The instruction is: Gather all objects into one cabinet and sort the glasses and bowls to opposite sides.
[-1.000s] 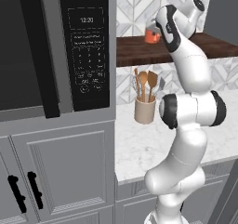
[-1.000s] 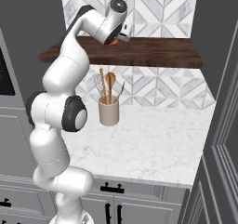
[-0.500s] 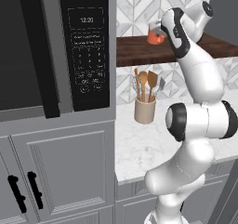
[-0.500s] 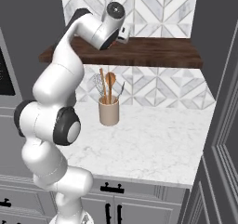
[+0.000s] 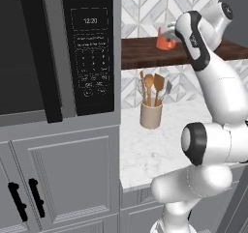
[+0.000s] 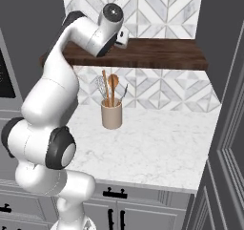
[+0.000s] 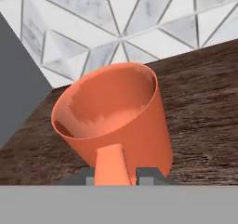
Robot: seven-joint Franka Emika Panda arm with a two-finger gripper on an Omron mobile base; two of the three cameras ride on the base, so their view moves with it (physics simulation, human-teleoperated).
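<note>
Mug (image 7: 116, 125) base and handle bottom cut off by the hand view's lower band; right side hidden behind the arm in the left base view. End effector (image 7: 115, 174) fingertips barely visible. Microwave (image 5: 53, 53) cropped left. Shelf (image 6: 157, 55) left end blocked by the arm.

Base cameras flank the arm; hand camera hugs the shelf (image 7: 204, 102).

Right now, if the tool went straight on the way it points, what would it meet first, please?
The orange mug, whose handle already sits between the tool fingertips; behind it, probably the tiled wall, though depth is unclear.
</note>
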